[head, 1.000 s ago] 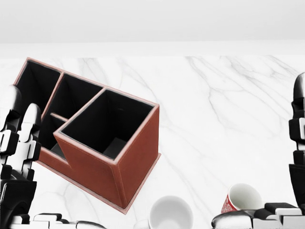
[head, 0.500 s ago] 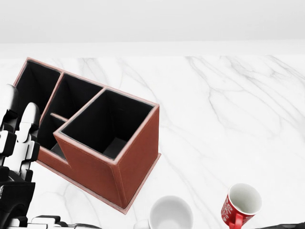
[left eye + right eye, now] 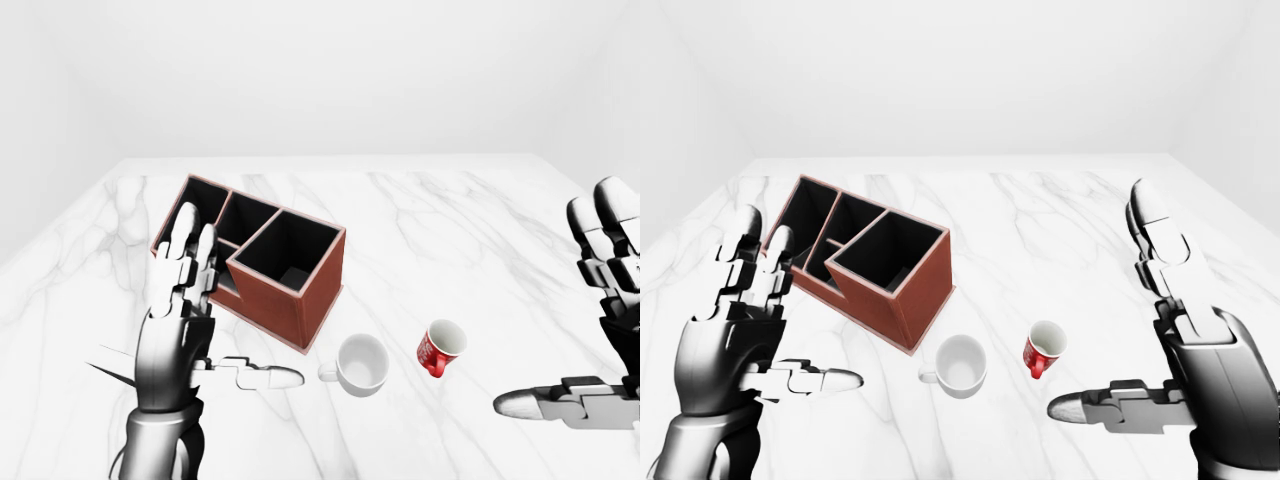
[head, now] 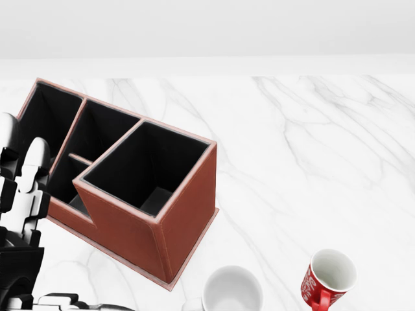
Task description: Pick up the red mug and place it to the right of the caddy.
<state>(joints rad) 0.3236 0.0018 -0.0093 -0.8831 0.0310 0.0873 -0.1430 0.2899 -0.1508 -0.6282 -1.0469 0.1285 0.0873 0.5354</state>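
The red mug (image 3: 440, 347), white inside, stands upright on the marble table, to the lower right of the caddy; its handle points toward the bottom of the head view. The caddy (image 3: 322, 288) is a red-brown box with several black compartments, set at an angle. My right hand (image 3: 1100, 300) hovers open to the right of the mug, fingers up and thumb stretched left, touching nothing. On the left, my left hand (image 3: 235, 310) is also open, raised beside the caddy's near-left corner and holding nothing.
A white mug (image 3: 362, 364) sits between the caddy's lower corner and the red mug, its handle pointing left. The marble table (image 3: 450, 230) stretches bare to the right of the caddy. White walls rise beyond the table's top edge.
My right hand has drawn out of the head view at the bottom right, leaving the red mug fully visible. The left hand has slid slightly left. The mug and caddy have not moved.
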